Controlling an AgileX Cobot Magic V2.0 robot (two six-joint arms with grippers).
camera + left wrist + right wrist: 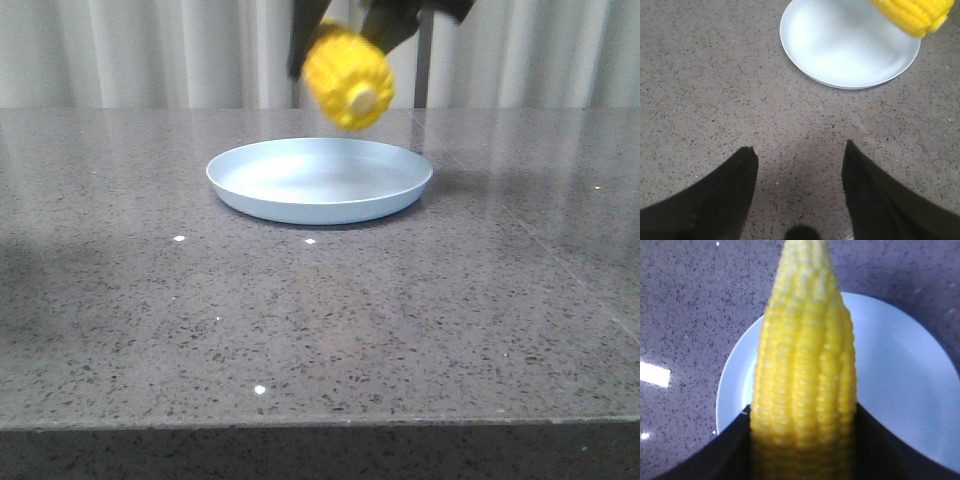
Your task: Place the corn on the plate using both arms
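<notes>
The right gripper (802,440) squeezes the corn (349,78) up above the plate (320,180); the left gripper (797,165) hangs open, holding nothing

Corn (349,77) motion-blurred (front view), right pincer (340,30) cropped by the top edge.

From my remote station, I see the round, shallow, pale blue plate (320,181) sitting on the grey speckled stone table (300,330), toward its far side. The yellow corn cob (348,77) hangs above the plate's rear rim, clamped between the right gripper (804,440) fingers. My left gripper (799,155) hovers over bare tabletop beside the plate, jaws spread apart.
</notes>
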